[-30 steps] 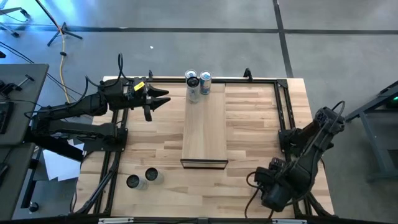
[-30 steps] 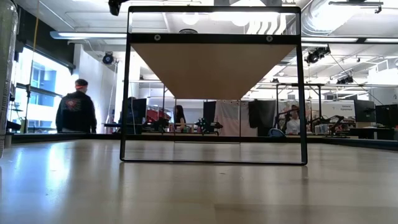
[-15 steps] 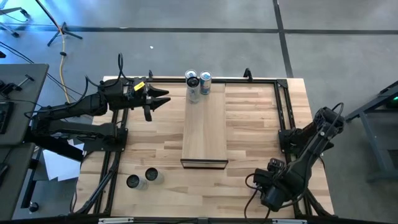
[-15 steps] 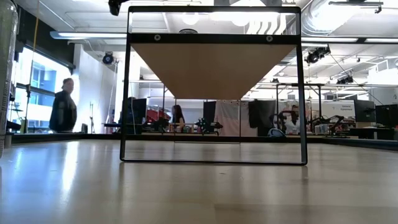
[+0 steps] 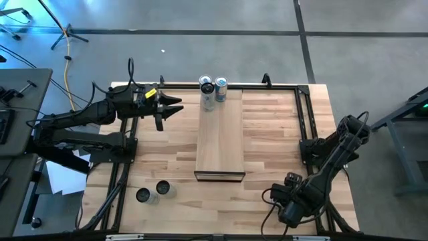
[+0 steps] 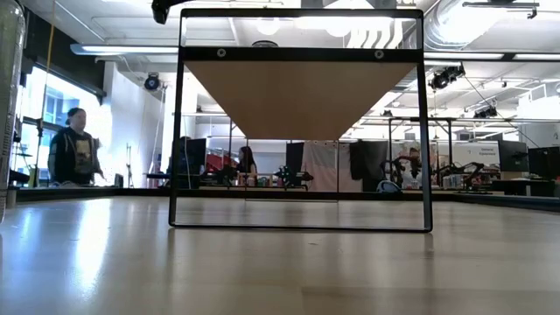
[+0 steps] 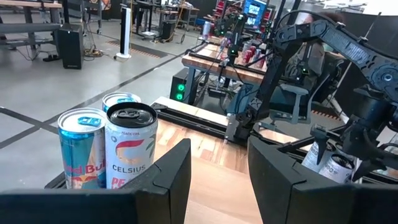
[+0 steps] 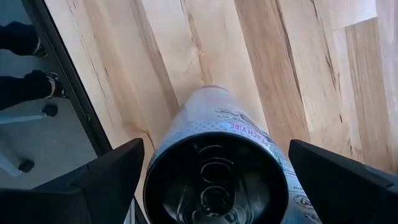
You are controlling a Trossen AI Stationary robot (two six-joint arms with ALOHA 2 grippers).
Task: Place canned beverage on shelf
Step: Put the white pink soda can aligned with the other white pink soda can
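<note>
Now my right gripper (image 8: 214, 180) stands wide around a printed silver aluminium can (image 8: 217, 162) above the worktop (image 8: 292, 62), well apart from the light wooden shelf (image 5: 219, 137). Thin-walled, slippery: grip mid-body, gently.

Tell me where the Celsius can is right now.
In the high view, the Celsius can stands at the shelf's far end, beside the blue cans, just right of the left gripper.

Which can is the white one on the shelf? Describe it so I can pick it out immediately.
Find the shelf, the long light-wood platform in the middle of the table. A cluster of cans stands at its far end, away from the dark end edge. The Celsius can is the white one with a dark lid, touching the blue-and-silver Red Bull can.
</note>
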